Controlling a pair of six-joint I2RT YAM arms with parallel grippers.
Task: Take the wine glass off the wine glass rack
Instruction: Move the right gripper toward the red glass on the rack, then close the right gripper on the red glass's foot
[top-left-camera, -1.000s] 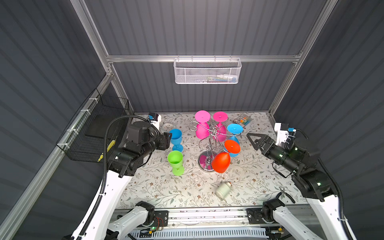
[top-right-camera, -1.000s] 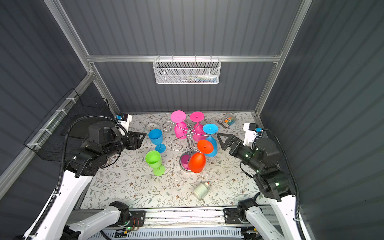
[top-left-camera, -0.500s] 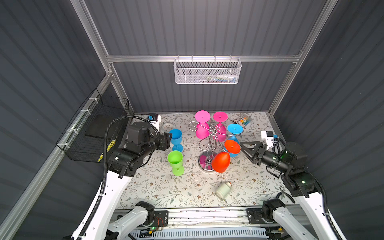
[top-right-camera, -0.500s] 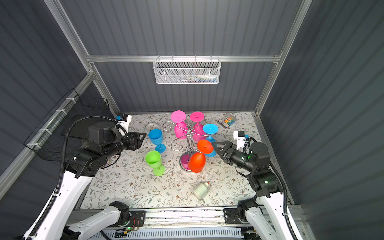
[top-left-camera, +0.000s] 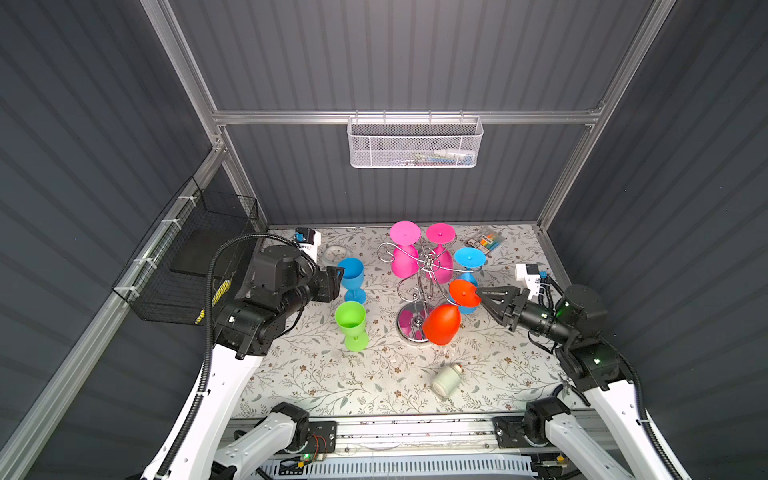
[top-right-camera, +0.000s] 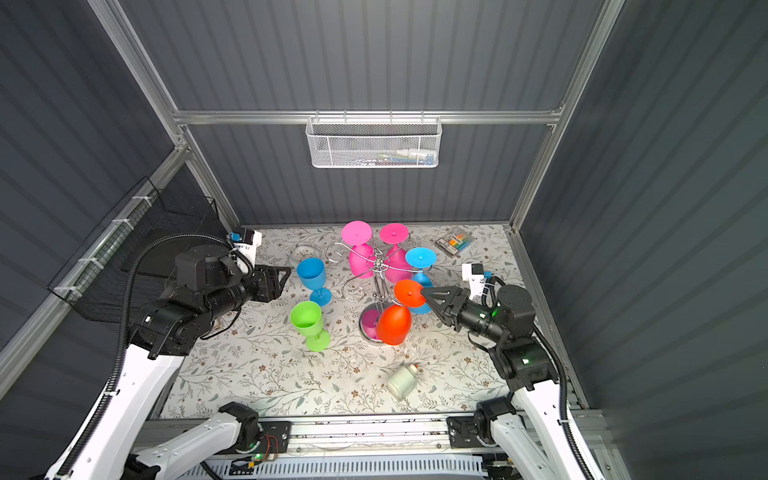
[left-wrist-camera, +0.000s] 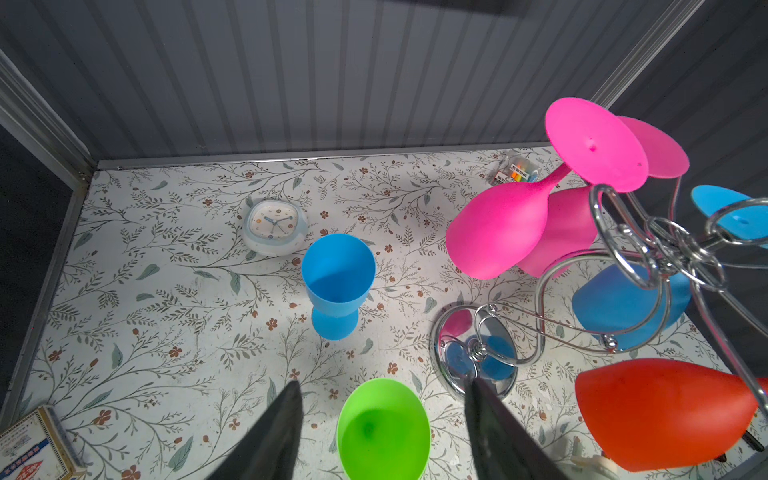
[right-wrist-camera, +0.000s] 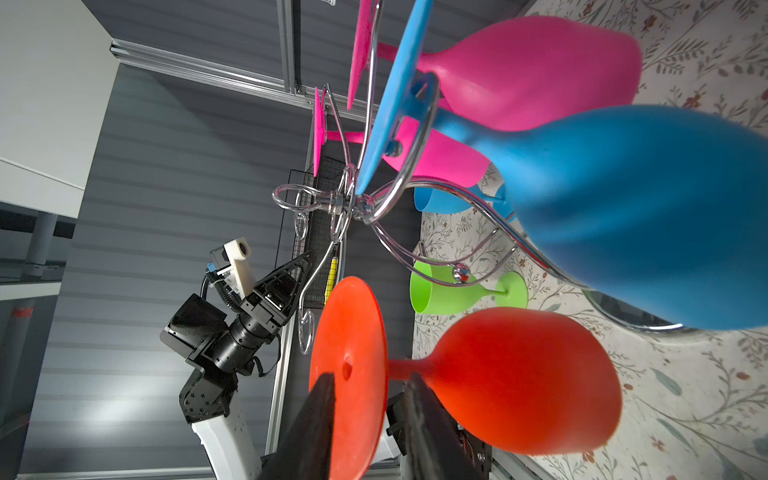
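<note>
The chrome wine glass rack (top-left-camera: 424, 266) (top-right-camera: 378, 264) (left-wrist-camera: 478, 353) stands mid-table. A red wine glass (top-left-camera: 441, 324) (top-right-camera: 392, 324) (right-wrist-camera: 519, 374) (left-wrist-camera: 660, 411) hangs upside down from its near right arm. My right gripper (top-left-camera: 478, 292) (top-right-camera: 423, 292) (right-wrist-camera: 368, 376) reaches in from the right and straddles the glass's round foot with jaws narrow. One finger lies against the foot's outer face; a slim gap shows at the other, beside the stem. My left gripper (top-left-camera: 338, 276) (top-right-camera: 286, 276) (left-wrist-camera: 382, 384) hovers open and empty, left of the rack.
Two pink glasses (top-left-camera: 403, 259) and a blue glass (top-left-camera: 469, 259) also hang on the rack. A blue cup (top-left-camera: 351, 274) and a green cup (top-left-camera: 351, 322) stand upright to its left. A clock (top-left-camera: 332, 253), marker pack (top-left-camera: 486, 240) and fallen white bottle (top-left-camera: 446, 380) lie around.
My right arm swung in leftward to the rack and its jaws narrowed from wide open around the red glass's foot. The left arm held still.
</note>
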